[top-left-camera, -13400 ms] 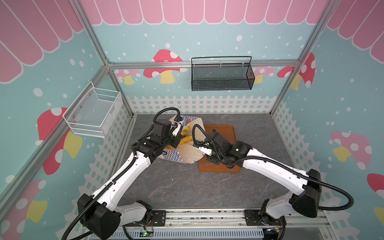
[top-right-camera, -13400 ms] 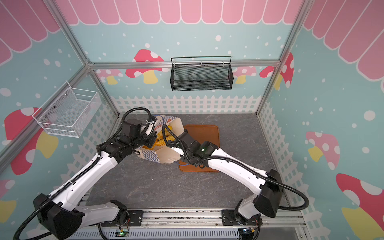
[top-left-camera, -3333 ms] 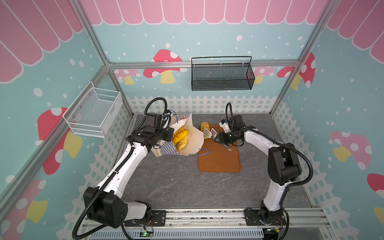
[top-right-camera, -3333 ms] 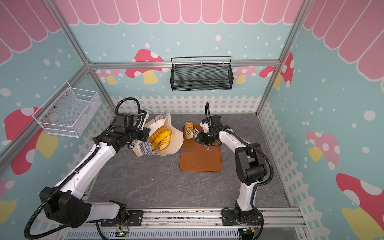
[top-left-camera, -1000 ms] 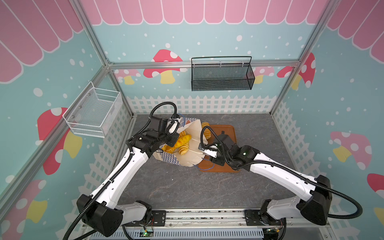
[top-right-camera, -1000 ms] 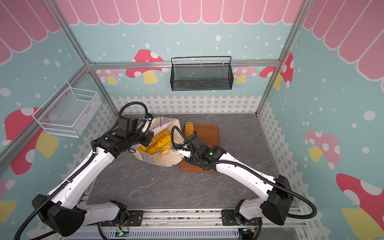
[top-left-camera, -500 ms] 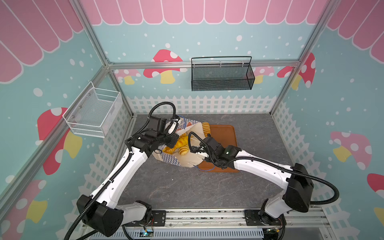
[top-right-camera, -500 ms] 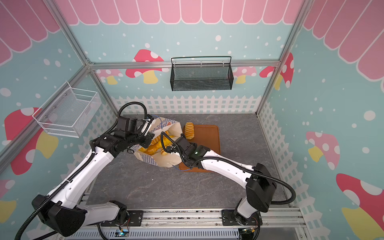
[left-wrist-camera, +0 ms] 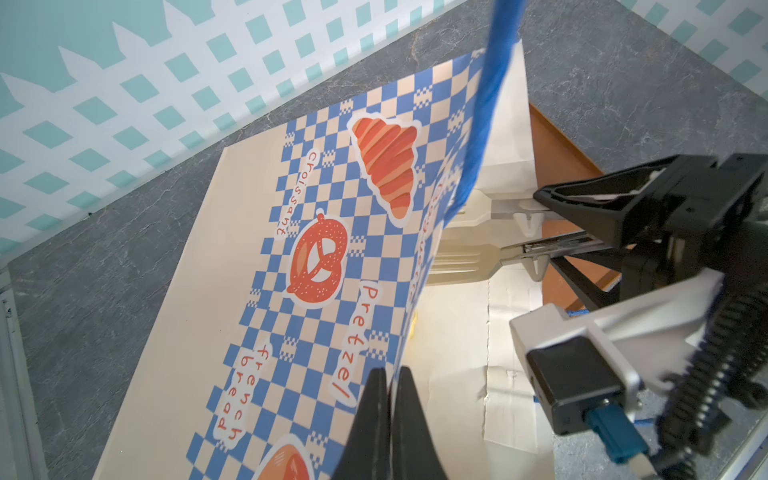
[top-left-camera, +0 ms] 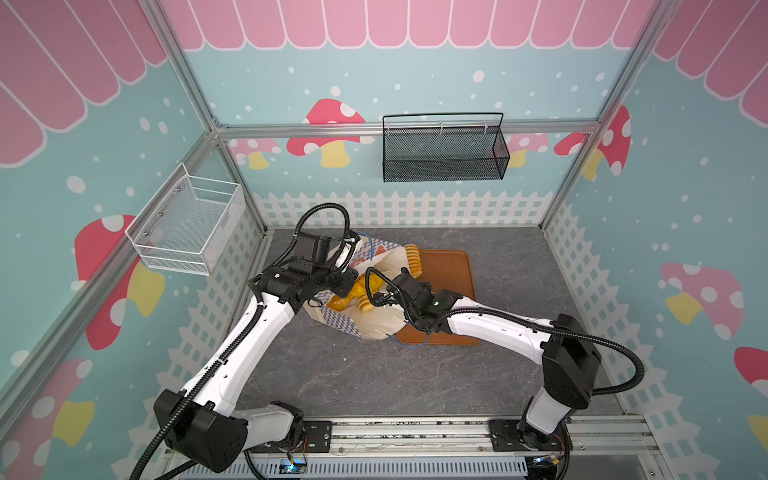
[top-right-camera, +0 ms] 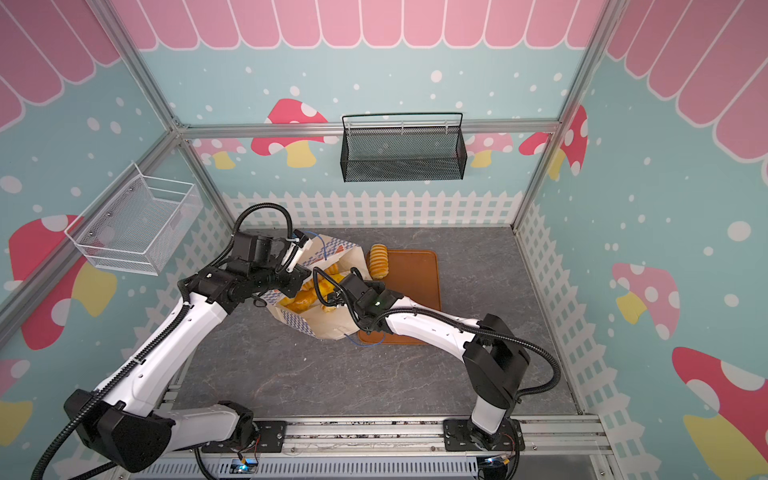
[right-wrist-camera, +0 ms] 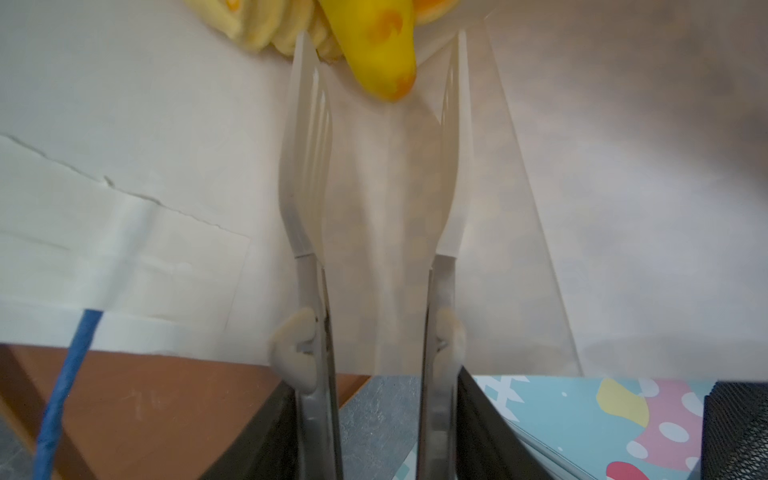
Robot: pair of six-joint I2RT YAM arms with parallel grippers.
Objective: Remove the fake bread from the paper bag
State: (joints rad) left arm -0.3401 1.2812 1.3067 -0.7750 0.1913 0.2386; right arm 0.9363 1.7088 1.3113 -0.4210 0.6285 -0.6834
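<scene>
Paper bag [top-left-camera: 376, 323] on grey stone-look tabletop [top-left-camera: 374, 376], mushroom-print walls [top-left-camera: 415, 83].

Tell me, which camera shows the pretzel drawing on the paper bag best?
The left wrist view: the pretzel drawing is big and sharp on the paper bag. In both top views the bag's print is too small to make out. The right wrist view shows the bag's plain inside.
</scene>
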